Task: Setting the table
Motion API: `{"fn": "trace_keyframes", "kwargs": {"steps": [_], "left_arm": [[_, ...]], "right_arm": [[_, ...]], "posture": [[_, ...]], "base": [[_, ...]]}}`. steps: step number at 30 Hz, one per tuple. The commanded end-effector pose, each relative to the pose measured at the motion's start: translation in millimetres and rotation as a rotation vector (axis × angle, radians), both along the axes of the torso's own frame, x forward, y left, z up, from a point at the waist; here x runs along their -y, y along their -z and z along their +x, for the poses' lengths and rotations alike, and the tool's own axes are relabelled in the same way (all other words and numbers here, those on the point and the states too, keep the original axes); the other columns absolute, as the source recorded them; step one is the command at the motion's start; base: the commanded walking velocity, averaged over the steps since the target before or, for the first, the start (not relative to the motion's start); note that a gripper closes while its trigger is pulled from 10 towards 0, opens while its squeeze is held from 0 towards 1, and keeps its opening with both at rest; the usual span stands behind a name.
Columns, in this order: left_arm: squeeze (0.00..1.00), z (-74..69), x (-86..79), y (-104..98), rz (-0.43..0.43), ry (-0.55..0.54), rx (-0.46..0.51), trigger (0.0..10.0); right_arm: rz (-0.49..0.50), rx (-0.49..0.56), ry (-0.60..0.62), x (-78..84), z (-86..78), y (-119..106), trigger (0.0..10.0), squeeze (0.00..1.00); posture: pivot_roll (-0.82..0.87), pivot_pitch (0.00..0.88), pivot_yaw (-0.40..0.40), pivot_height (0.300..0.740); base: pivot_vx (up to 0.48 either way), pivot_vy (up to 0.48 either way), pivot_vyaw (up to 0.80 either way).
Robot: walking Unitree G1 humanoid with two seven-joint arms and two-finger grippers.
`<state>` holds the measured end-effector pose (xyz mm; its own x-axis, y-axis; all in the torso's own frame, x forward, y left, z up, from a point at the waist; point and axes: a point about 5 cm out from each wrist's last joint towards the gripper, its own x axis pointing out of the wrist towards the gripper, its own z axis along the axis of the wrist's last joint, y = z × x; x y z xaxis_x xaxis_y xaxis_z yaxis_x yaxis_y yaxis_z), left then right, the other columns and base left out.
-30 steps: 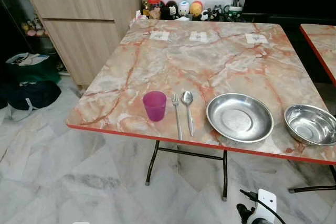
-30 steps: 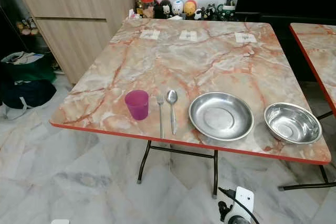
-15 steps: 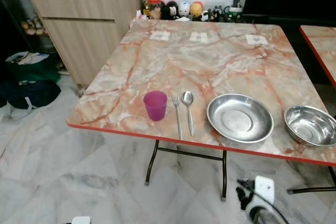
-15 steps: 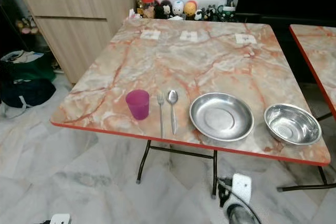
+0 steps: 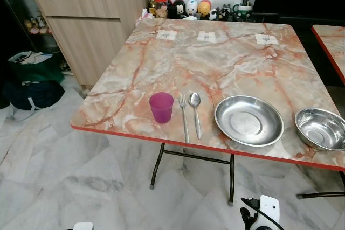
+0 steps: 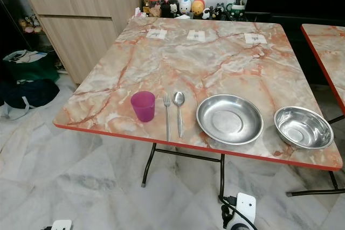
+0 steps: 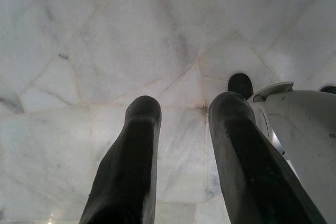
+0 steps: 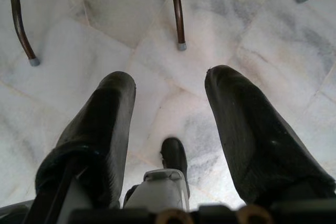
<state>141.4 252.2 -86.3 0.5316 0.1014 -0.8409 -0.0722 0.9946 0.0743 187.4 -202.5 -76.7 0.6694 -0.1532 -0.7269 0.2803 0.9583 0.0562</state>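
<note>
- Table (image 5: 215,63): fills the middle and right of the head views, marble-patterned top with a red edge; all tableware lined up along the near edge, apparently as one place setting.
- Cabinet (image 5: 91,25): upper left of the frame, just beside the table's far left corner; toys and a jar in a row behind the table's far edge.
- Bags (image 5: 32,79): left edge, on the floor (image 5: 64,187) below the cabinet.
- Plate (image 5: 248,120): steel, lower right of centre, likely the centrepiece of the setting.
- Bowl (image 5: 321,128): steel, far right, beside the plate but apart from it.
- Cup (image 5: 161,106): purple, upright, left end of the row.
- Fork (image 5: 183,116) and spoon (image 5: 195,112): side by side between cup and plate, handles toward the near edge, not touching.
- Left gripper (image 7: 184,150): hanging idle over bare floor tiles in its wrist view, fingers (image 7: 131,166) parted with a clear gap, holding nothing.
- Right gripper (image 8: 168,129): likewise low, pointed at the floor near the table legs (image 8: 178,14); fingers (image 8: 247,124) spread wide, touching nothing.
- Judging by the tidy row, setting mostly done or awaiting a final adjustment.
</note>
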Motion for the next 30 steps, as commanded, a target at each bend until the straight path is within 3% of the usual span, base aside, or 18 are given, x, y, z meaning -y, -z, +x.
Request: {"fn": "trace_keyframes", "kwargs": {"steps": [1,3,10,14,16,19,24,30], "left_arm": [[0.0,-5.8,-1.7,1.6,0.001,-0.009,-0.015,10.0],[0.0,-5.9,-1.8,1.6,0.002,-0.01,-0.015,10.0],[0.0,-5.8,-1.3,1.7,0.0,-0.011,-0.013,10.0],[0.0,-5.8,-1.2,1.6,-0.003,-0.016,-0.007,10.0],[0.0,-6.4,-1.5,1.8,-0.001,-0.019,-0.007,10.0],[0.0,-7.0,-1.7,1.9,0.001,-0.02,-0.009,10.0],[0.0,-8.1,-2.2,2.2,0.001,-0.017,-0.015,10.0],[0.0,-8.1,-2.2,2.2,0.001,-0.017,-0.015,10.0]], "right_arm": [[-0.02,0.034,0.015,3.6,1.9,-2.8,10.0,0.0],[-0.026,0.113,0.038,7.1,12.7,-11.1,10.0,0.0],[-0.028,0.137,0.028,7.2,24.3,-17.4,10.0,0.0],[-0.039,0.182,0.023,6.9,32.4,-23.4,10.0,0.0],[-0.046,0.256,0.035,8.8,39.3,-31.2,10.0,0.0],[-0.057,0.278,0.08,14.0,34.1,-31.0,10.0,0.0],[-0.085,0.346,0.116,21.6,5.9,-27.3,10.0,0.0],[-0.085,0.346,0.116,21.6,5.9,-27.3,10.0,0.0]], "posture": [[-0.04,0.0,0.052,0.74],[-0.04,0.0,0.054,0.74],[-0.04,0.0,0.05,0.74],[-0.03,0.0,0.046,0.74],[-0.03,0.0,0.038,0.74],[-0.03,0.0,0.033,0.74],[-0.06,0.0,0.029,0.74],[-0.06,0.0,0.029,0.74]], "base": [[0.0,0.0,0.0],[0.0,0.0,0.0],[0.0,0.0,0.0],[0.0,0.0,0.0],[0.0,0.0,0.0],[0.0,0.0,0.0],[0.0,0.0,0.0],[0.0,0.0,0.0]]}}
